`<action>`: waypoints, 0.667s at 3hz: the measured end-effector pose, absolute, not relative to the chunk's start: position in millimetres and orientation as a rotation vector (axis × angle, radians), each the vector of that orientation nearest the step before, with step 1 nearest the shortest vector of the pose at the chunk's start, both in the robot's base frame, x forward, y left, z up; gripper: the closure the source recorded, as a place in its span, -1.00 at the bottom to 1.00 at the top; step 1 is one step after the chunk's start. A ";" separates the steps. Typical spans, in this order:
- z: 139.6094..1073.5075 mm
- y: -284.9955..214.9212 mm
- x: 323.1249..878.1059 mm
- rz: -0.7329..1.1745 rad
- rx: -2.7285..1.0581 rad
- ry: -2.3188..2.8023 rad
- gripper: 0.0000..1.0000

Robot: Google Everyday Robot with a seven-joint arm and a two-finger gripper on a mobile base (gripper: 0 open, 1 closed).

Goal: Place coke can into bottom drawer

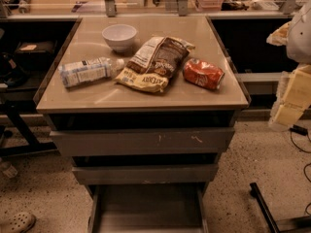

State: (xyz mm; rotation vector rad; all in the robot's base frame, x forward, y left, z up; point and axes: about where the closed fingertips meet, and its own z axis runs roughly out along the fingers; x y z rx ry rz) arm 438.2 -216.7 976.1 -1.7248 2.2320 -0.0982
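Observation:
The coke can (203,74), red-orange and dented, lies on its side on the right part of the cabinet top (97,98), next to the snack bag. The bottom drawer (148,210) is pulled out at the foot of the cabinet and its flat grey floor shows bare. My gripper (287,106), pale and blocky, hangs at the right edge of the view, beside the cabinet's right side, higher than the top and well apart from the can.
A brown-and-yellow snack bag (154,64) lies mid-top, a clear water bottle (87,72) lies at the left, and a white bowl (119,36) stands at the back. Two wider grey drawers (143,141) sit slightly open above the bottom one. A black frame leg (265,208) is on the floor at the right.

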 end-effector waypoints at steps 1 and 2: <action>979.4 -214.1 451.3 -0.115 -1.707 2.232 -1.00; 979.0 -209.1 482.4 -0.142 -1.688 2.246 -1.00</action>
